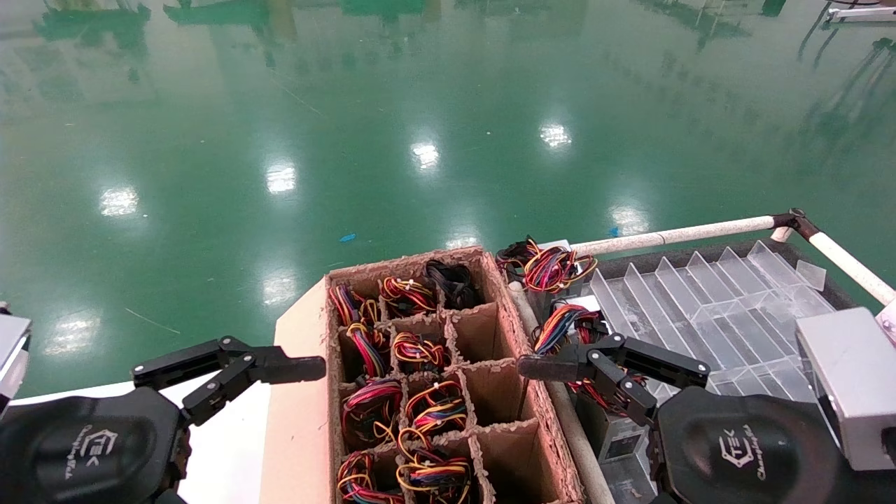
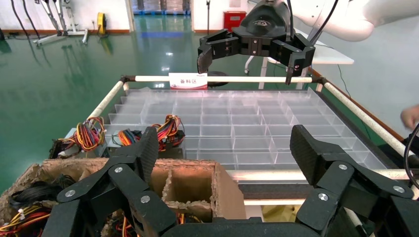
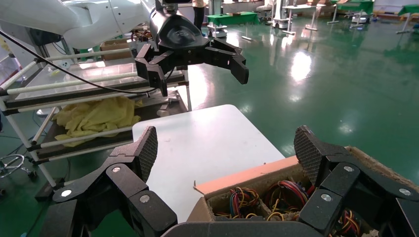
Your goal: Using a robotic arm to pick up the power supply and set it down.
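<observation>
The power supply shows as a bundle of black cables in the far row of a divided cardboard box; in the left wrist view the same black cables lie at the box's end. Its metal body is hidden in the cell. My left gripper hovers open at the box's left side, holding nothing. Open and holding nothing as well, my right gripper hovers at the box's right side. Each wrist view shows the other gripper across the box, the right gripper and the left gripper.
The other cells hold units with red-yellow-orange wires; the right column's cells look empty. More coloured-wire units sit between the box and a clear divided tray framed by a white rail. A white table lies left.
</observation>
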{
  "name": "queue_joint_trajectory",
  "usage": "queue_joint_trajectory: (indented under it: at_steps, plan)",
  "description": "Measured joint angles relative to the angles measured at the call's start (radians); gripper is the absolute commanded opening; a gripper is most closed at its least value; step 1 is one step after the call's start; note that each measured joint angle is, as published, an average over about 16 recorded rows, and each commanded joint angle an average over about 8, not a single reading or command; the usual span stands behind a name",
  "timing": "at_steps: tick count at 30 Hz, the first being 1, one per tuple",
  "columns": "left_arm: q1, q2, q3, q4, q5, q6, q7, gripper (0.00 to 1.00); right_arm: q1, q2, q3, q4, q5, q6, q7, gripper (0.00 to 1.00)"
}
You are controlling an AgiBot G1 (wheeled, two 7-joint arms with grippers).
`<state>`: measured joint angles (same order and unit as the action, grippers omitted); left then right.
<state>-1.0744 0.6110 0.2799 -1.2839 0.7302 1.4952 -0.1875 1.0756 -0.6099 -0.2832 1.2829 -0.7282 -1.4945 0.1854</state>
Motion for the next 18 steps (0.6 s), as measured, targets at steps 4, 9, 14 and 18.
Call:
queue_joint_trajectory:
  at_steps: [4,9,14,18]
  plan:
    - [0.0,0.0,0.0,0.0,0.0,0.0,0.0,0.0,0.0,0.0,0.0,0.0,0.0,0.0,0.0,1.0]
    - [0.0,0.0,0.0,0.0,0.0,0.0,0.0,0.0,0.0,0.0,0.0,0.0,0.0,0.0,0.0,1.0]
    - [0.0,0.0,0.0,0.0,0.0,0.0,0.0,0.0,0.0,0.0,0.0,0.0,0.0,0.0,0.0,1.0]
    - [0.0,0.0,0.0,0.0,0.0,0.0,0.0,0.0,0.0,0.0,0.0,0.0,0.0,0.0,0.0,1.0]
